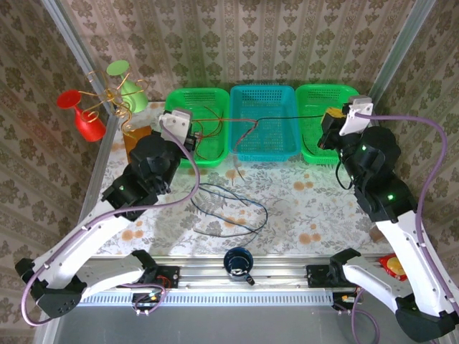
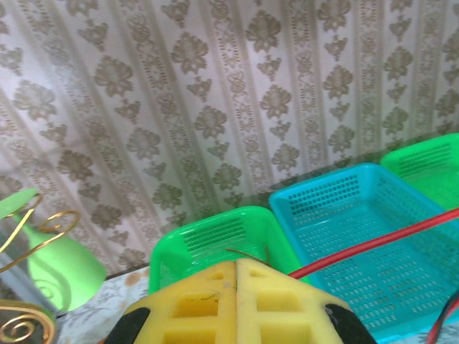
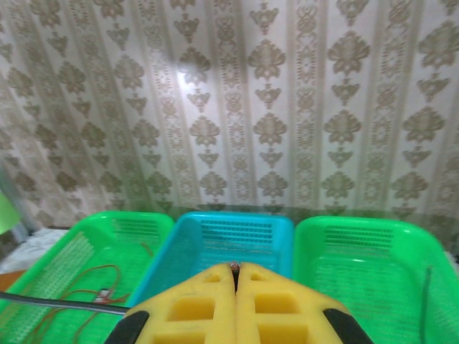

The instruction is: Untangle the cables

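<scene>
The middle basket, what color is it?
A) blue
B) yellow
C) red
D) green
A: the middle basket is blue, and it stands between the left green basket and the right green basket.

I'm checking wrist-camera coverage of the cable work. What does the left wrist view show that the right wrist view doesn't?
Left wrist: a taut red cable across the blue basket, plus a green cup on a gold wire stand. Right wrist: a thin orange cable lying in the left green basket, and a dark cable. Both: the baskets, patterned wallpaper, shut yellow fingers.
</scene>
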You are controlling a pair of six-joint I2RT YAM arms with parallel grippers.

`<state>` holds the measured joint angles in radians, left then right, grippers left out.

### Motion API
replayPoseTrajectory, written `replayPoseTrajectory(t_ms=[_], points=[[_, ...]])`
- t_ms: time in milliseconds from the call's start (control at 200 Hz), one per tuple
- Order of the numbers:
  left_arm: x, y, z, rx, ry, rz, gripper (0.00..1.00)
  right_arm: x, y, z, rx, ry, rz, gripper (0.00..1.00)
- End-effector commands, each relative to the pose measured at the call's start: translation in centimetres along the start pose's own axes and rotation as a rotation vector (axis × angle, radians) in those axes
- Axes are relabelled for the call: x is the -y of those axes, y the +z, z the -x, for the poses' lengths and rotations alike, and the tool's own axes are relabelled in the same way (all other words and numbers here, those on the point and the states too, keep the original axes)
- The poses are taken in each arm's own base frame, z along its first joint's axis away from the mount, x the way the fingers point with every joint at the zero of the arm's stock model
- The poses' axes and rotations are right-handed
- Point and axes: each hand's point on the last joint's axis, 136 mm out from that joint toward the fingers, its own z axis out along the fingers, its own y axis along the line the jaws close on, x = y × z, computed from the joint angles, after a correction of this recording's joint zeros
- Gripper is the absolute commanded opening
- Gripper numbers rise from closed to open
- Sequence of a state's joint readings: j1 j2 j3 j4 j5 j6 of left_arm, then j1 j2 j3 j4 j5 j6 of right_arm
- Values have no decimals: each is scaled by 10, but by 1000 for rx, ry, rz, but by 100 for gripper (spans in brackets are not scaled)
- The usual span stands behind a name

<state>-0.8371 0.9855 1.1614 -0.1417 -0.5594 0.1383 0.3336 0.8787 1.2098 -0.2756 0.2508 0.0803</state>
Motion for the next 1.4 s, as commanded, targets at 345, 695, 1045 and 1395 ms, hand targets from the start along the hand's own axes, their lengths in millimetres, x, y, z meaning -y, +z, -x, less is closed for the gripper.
replayPoseTrajectory(t_ms=[345,695,1045,1395], points=[[-100,-46,3,67,-111,314,0,90,-43,24,114,-86,-413,0],[-145,-88,-4,128,-164,500,0,124,-60,27,160,-69,-575,0],[-178,-132,-28,147,-197,660,0,144,-55,8,126,-40,-637,0],[-188,-147,-60,54,-139,741,0,172,-42,-21,46,1,-688,0]])
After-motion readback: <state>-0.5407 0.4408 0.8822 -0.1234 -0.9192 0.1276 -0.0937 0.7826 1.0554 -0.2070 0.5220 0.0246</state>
